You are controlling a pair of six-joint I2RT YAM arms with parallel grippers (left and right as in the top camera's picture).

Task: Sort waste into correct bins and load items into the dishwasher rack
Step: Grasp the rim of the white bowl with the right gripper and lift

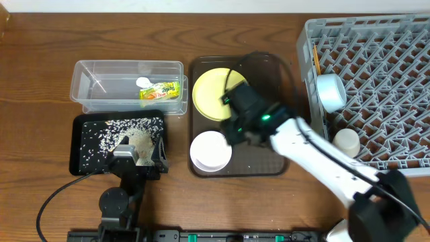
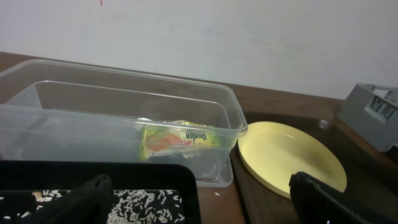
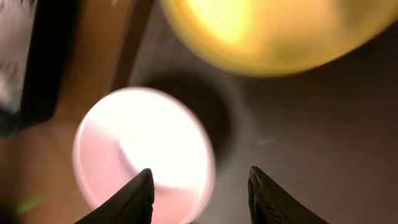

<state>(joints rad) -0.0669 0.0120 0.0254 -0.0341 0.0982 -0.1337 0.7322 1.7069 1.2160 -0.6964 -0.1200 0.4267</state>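
Note:
The clear tub holds the yellow-green wrapper and the white scrap. The black tray holds rice grains. My left gripper is open and empty at that tray's near right edge. My right gripper is open and empty above the white bowl, next to the yellow plate. In the right wrist view its fingers straddle the right rim of the bowl, blurred. The grey rack holds the light-blue bowl, the white cup and the chopsticks.
The plate and white bowl sit on a brown serving tray between the bins and the rack. In the left wrist view, the tub with the wrapper stands ahead and the plate lies to the right.

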